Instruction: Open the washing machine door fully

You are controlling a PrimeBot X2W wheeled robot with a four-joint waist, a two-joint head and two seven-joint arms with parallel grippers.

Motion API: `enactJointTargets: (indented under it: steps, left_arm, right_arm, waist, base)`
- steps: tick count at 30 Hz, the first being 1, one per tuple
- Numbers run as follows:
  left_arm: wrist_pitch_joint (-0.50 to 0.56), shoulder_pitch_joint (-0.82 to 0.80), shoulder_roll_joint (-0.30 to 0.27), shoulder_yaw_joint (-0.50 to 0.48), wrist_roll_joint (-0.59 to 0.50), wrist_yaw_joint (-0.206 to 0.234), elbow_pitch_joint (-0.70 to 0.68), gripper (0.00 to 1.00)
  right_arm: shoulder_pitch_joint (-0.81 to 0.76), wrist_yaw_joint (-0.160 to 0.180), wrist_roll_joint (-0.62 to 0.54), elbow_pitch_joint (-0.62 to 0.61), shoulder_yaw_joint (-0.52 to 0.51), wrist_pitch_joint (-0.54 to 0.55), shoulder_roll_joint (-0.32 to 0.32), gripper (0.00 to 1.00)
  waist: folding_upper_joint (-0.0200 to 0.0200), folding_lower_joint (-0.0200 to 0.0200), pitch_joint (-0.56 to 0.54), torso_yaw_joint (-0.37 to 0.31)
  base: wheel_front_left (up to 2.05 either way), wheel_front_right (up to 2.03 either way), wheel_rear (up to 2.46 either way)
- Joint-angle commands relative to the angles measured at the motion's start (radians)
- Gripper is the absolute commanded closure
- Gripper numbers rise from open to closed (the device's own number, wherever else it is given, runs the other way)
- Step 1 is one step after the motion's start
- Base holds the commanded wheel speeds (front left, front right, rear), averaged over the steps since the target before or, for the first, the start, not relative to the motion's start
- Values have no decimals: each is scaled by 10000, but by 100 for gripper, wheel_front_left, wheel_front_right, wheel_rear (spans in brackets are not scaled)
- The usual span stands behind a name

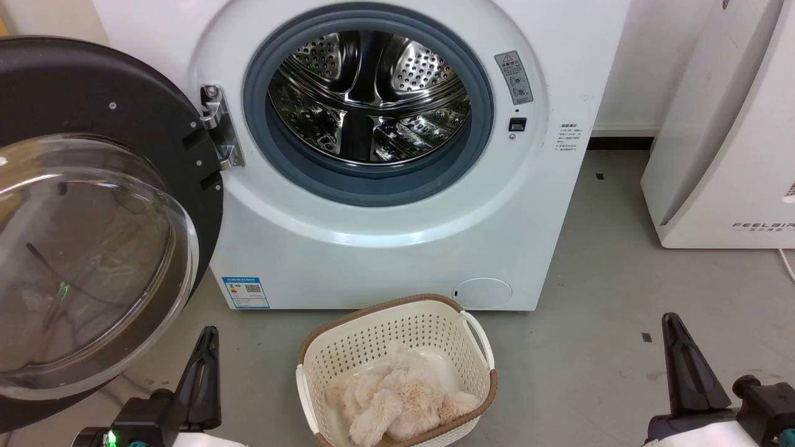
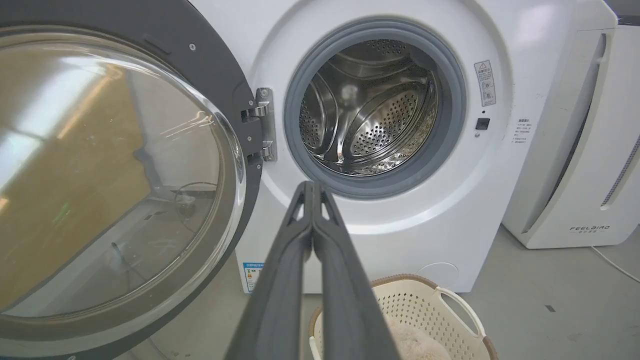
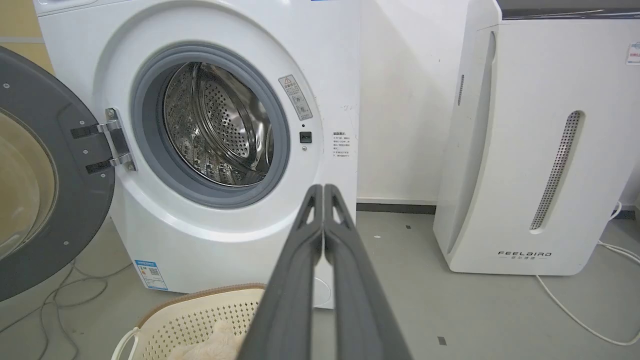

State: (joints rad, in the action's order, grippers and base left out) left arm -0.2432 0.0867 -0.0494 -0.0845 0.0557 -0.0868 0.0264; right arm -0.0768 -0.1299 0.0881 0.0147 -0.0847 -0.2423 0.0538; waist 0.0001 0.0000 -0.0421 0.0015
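Observation:
The white washing machine (image 1: pixel 397 248) stands in front of me with its steel drum (image 1: pixel 369 99) exposed inside the grey-blue gasket. Its round black door (image 1: pixel 81 211) with the bulging clear glass bowl is swung wide to the left on the metal hinge (image 1: pixel 217 127); the door (image 2: pixel 115 175) looms large in the left wrist view, and its dark rim (image 3: pixel 65 175) shows in the right wrist view. My left gripper (image 1: pixel 208 338) sits low beside the door's lower edge, shut and empty (image 2: pixel 312 187). My right gripper (image 1: pixel 672 326) rests at the lower right, shut and empty (image 3: pixel 324 190).
A cream perforated basket (image 1: pixel 478 335) holding a fluffy beige cloth (image 1: pixel 397 397) sits on the grey floor before the machine. A white FEELBIRD appliance (image 1: pixel 726 155) stands at the right by the wall. Cables (image 3: pixel 60 295) trail on the floor under the door.

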Motion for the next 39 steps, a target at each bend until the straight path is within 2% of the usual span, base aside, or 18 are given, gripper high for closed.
enactJointTargets:
  steps: [1, 39]
  left_arm:
    - [71, -63, -1, 14, -31, 66, -19, 100]
    - [848, -328, -3, 288, -204, 330, -99, 100]
  right_arm:
    - [56, -1, -56, -10, 43, 54, -3, 100]
    - [291, -3, -328, -55, 308, 834, -14, 100]
  waist:
    - [-1, 0, 7, 1]
    - [-1, 0, 143, -4]
  base:
    - [0, 0, 0]
    - [0, 0, 0]
